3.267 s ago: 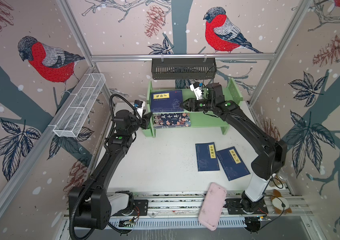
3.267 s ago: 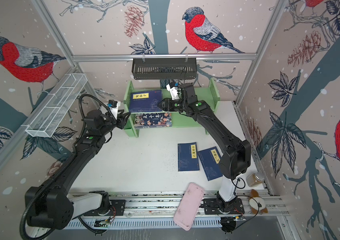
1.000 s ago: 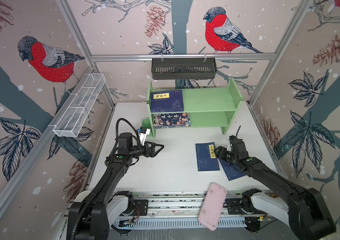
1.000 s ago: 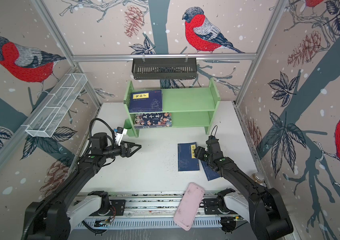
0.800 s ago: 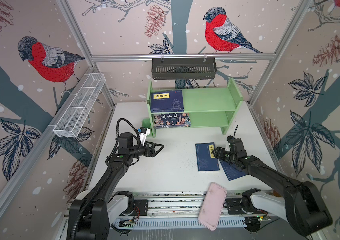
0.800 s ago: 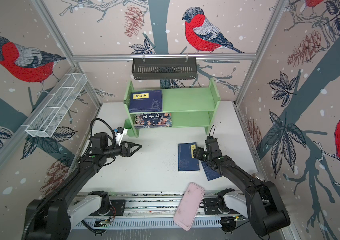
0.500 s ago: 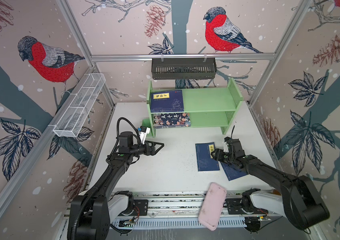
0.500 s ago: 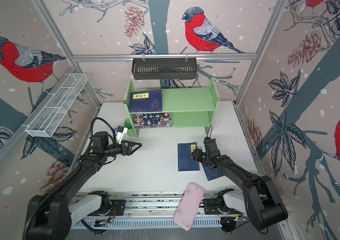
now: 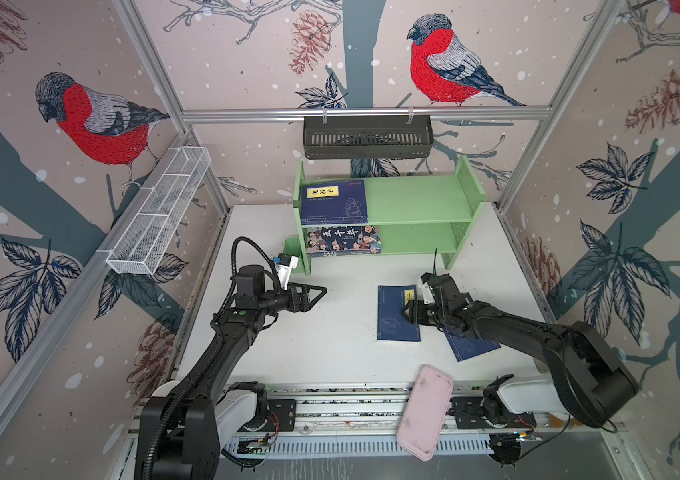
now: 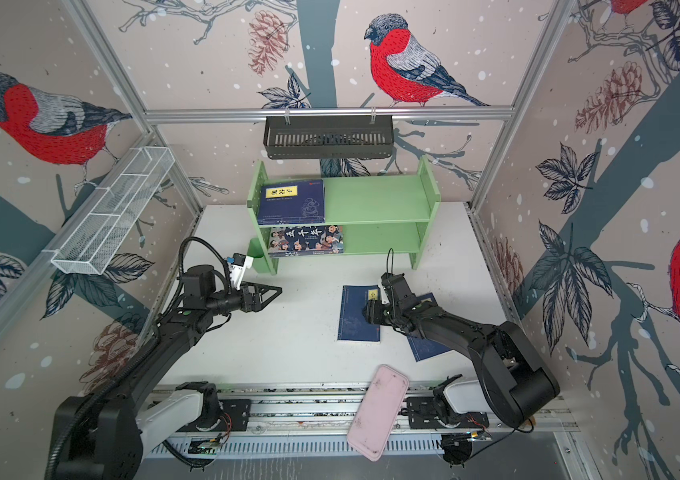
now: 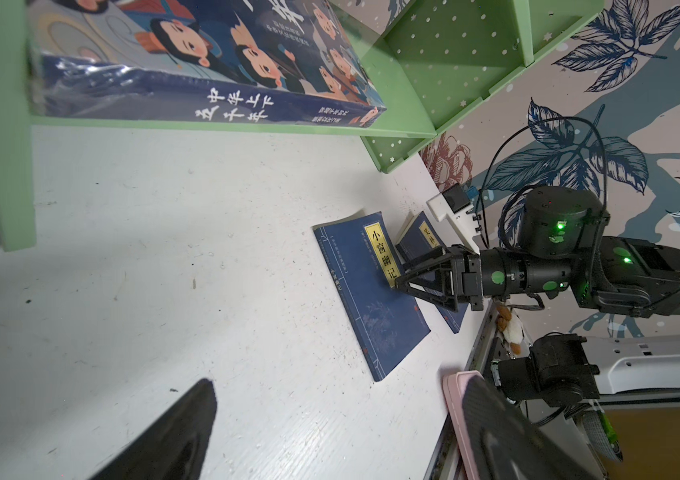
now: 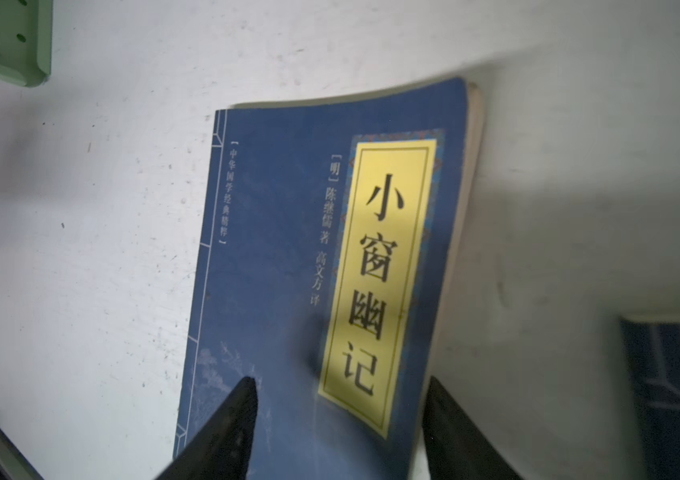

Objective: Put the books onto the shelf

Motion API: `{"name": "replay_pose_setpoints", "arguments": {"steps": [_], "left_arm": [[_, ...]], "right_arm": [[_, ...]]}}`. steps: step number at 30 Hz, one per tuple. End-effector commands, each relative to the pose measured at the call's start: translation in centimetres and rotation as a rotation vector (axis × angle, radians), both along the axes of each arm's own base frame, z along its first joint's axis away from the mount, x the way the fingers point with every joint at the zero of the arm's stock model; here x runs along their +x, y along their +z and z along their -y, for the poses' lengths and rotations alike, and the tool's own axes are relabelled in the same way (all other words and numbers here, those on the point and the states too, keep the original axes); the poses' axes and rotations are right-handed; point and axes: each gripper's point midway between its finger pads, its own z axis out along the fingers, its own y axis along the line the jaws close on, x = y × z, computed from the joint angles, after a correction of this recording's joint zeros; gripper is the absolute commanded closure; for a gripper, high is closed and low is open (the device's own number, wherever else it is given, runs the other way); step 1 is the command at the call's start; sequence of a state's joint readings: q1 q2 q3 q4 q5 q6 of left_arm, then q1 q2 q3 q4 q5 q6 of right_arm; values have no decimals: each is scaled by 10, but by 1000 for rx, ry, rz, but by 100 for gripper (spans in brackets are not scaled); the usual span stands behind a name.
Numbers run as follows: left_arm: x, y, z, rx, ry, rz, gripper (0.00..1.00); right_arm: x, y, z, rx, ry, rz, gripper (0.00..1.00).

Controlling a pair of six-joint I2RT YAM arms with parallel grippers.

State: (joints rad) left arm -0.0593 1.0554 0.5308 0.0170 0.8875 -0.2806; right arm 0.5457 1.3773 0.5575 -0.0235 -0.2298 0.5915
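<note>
Both arms had pulled back from the shelf (image 9: pixel 417 199) since the earlier frames, and the right arm (image 9: pixel 516 328) had dropped low and crept across the counter (image 9: pixel 330 357) onto the nearer navy book (image 9: pixel 392 328). Its jaws stood partly spread, tips down at the label end of the cover, one over the cover and one by the page edge, with nothing pinched as far as the wrist view showed. The left arm (image 9: pixel 242 316) hovered near the shelf's left foot, jaws spread wide and empty. One navy book (image 9: pixel 334 203) lay flat on the top tier and the cartoon-cover book (image 9: pixel 342 241) on the lower; whether another lay beneath the top one could not be told. Two remained on the counter, the second navy book (image 9: pixel 471 347) partly under the right arm, so roughly half the work looked undone.
</note>
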Motion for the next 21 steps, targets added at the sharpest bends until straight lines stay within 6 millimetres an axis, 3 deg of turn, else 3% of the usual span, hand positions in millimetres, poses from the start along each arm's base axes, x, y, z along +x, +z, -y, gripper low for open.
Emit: {"name": "replay_pose_setpoints", "arguments": {"steps": [1, 10, 16, 21], "left_arm": [[7, 2, -4, 23, 27, 51, 7], [14, 0, -4, 15, 39, 33, 7], [12, 0, -1, -10, 18, 31, 7], [9, -1, -1, -4, 18, 36, 7]], "right_arm": [[9, 5, -3, -30, -9, 39, 36], [20, 15, 18, -13, -81, 55, 33], [25, 8, 10, 35, -46, 11, 34], [26, 3, -10, 74, 29, -22, 36]]}}
